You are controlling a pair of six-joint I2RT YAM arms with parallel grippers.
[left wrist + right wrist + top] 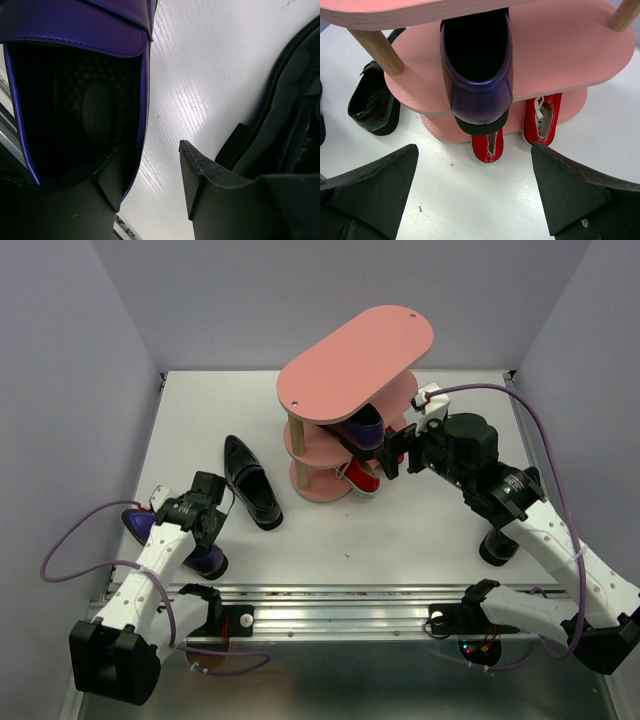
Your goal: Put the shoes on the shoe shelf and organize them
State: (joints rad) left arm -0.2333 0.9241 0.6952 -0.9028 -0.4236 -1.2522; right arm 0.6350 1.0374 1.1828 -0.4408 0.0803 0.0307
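The pink shoe shelf (340,360) stands mid-table. One purple shoe (477,70) sits heel-out on its middle board (560,55). Two red sneakers (487,146) (542,120) rest on the bottom board. My right gripper (475,170) hangs open just in front of the purple shoe's heel, holding nothing. A second purple shoe (75,75) lies at the table's left. My left gripper (150,165) is open astride its side wall, one finger inside the shoe and the other outside, with a gap to the wall. A black loafer (250,482) lies beside it.
The black loafer (290,115) lies close on the inner side of my left gripper. Grey walls close in the white table (400,530) on three sides. A metal rail (330,605) runs along the near edge by the arm bases.
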